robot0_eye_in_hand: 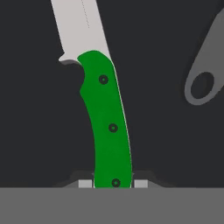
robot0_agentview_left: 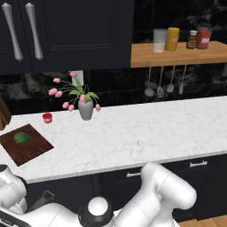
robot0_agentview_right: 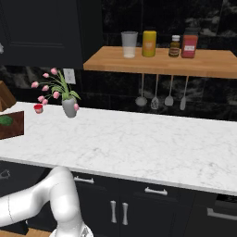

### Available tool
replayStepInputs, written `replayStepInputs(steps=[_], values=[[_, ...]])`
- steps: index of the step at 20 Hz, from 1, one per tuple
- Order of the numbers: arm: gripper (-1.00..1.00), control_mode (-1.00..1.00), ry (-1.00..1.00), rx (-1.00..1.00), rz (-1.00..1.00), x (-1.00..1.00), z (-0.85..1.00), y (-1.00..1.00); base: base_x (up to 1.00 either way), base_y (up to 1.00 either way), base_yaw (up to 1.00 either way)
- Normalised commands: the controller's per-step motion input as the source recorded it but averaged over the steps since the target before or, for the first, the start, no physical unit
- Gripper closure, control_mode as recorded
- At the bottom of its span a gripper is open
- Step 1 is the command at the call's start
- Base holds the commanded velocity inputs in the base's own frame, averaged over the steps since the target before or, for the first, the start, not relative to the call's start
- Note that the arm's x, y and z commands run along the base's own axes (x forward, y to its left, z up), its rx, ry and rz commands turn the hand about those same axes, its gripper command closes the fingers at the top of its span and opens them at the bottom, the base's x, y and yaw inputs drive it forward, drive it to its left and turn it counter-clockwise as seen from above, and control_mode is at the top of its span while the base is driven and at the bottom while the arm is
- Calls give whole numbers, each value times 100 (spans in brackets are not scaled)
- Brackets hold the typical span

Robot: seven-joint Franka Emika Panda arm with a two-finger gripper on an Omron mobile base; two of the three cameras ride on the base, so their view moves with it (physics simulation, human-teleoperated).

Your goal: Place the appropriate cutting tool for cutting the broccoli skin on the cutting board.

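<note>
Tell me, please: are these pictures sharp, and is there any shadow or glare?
Hand view: crisp and flat-lit, the knife showing clean edges against a dark surface, no glare. Left base view: slightly soft; the vase casts a faint shadow on the marble counter. Right base view: likewise soft, with the backsplash very dark.

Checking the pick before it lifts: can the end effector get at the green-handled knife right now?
Probably yes. In the hand view the knife lies on a dark surface, its handle end running between the end effector fingertips. The grey tool handle lies well aside. Whether the fingers have clamped, I cannot tell.
</note>
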Motion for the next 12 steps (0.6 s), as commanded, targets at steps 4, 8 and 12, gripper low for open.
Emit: replayStepInputs(steps=[4,8,12], values=[[100,-100,0,0,0,-38,65,0,0,0,0],[100,-100,12,2,0,-51,37,0,0,0,0],[100,-100,12,3,0,-54,17,1,0,0,0]])
